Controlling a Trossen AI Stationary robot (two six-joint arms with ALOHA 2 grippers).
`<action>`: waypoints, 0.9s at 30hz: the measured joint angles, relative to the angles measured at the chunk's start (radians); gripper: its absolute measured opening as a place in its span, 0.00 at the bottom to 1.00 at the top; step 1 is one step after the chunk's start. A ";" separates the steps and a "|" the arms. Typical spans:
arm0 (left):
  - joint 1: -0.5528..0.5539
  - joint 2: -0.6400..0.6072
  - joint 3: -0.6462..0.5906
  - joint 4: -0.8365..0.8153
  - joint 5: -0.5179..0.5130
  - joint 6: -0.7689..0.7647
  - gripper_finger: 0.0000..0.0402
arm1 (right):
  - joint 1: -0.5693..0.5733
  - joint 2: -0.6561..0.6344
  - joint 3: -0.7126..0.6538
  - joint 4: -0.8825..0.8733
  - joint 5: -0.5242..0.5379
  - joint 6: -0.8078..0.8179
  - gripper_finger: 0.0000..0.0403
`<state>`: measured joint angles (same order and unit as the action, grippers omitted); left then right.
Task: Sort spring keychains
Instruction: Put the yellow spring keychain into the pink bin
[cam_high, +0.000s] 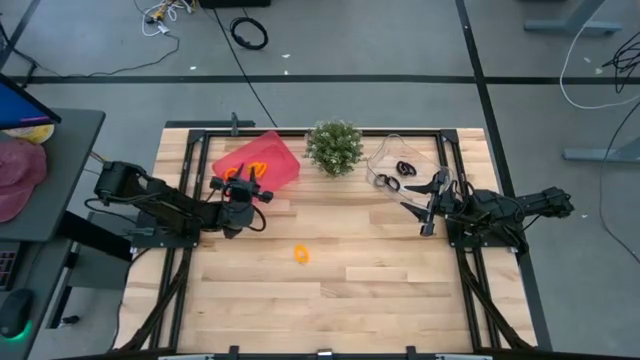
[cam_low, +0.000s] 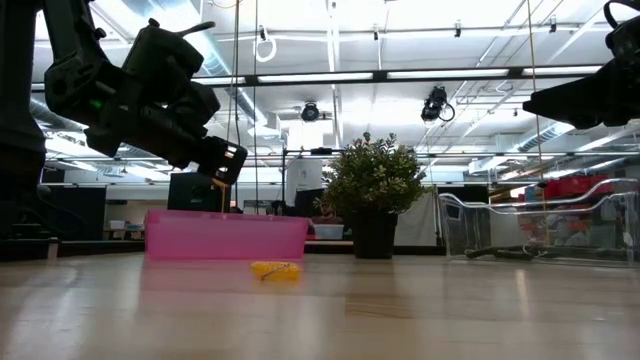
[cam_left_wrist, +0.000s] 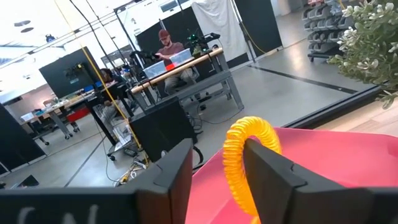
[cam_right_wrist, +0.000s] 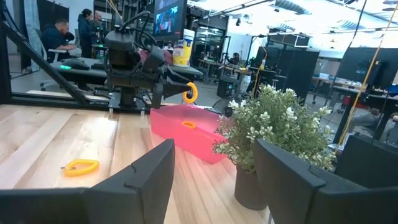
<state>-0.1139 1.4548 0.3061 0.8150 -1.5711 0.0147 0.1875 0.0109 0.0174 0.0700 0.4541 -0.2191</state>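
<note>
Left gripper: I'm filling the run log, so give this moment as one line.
left gripper: over pink bin, orange keychain between fingers | right gripper: open, waiting by clear bin

Orange keychain lower end hidden between left hand fingers; grip unclear.

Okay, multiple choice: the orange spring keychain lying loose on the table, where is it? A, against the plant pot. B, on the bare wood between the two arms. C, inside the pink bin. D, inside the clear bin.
B: the orange keychain lies on open wood, apart from the pink bin.
</note>
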 joint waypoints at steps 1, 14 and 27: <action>0.000 0.000 0.000 0.000 0.000 0.000 0.38 | 0.000 0.000 0.000 0.000 0.000 0.000 0.55; 0.028 -0.034 0.002 0.005 0.098 0.039 0.41 | 0.000 0.000 0.000 0.000 0.000 0.000 0.55; 0.036 -0.071 0.002 0.009 0.206 -0.040 0.36 | 0.000 0.000 0.000 0.000 0.000 0.000 0.55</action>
<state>-0.0776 1.3841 0.3080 0.8243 -1.3652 -0.0255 0.1879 0.0106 0.0174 0.0700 0.4541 -0.2190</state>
